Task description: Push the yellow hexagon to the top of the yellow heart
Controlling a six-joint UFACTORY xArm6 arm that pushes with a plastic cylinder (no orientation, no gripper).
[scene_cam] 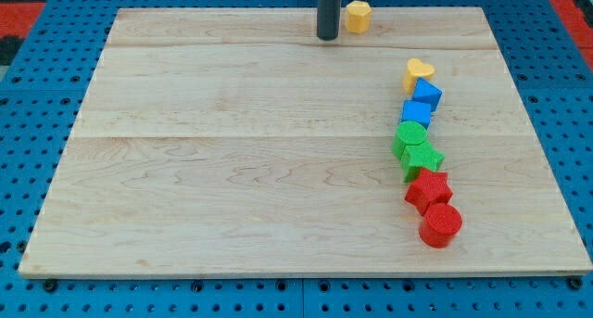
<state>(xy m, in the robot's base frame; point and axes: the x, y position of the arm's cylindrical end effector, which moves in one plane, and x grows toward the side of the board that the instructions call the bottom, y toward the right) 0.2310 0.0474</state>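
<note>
Camera view, the sole view: the yellow hexagon (358,17) is found near the top edge of the wooden board (232,170), right of centre, standing free of all other blocks. It is judged a small, rigid, light block that should slide readily on the smooth wood and may rotate or slip sideways if pushed off-centre; nothing fragile is apparent. No taking hold is possible: contact is advised on its face at about 10 o'clock, so that it is driven toward 4 o'clock. The yellow heart (419,72) lies at roughly 4 o'clock from the hexagon, well apart from it, at the upper end of a near-vertical chain of blocks, with open board at its 12 o'clock. Below the heart, two blue blocks (422,103) (shapes not clear), two green blocks (415,147) (the lower apparently star-like), a red star (429,189) and a red cylinder (440,225) are recorded, each touching or nearly touching the next. No pincer is fitted: the arm ends in a dark rod, so nothing opens, shuts or is held. My tip (327,37) stands at 8 o'clock from the hexagon, just beside it; a narrow gap seems to separate them, though contact cannot be ruled out.
</note>
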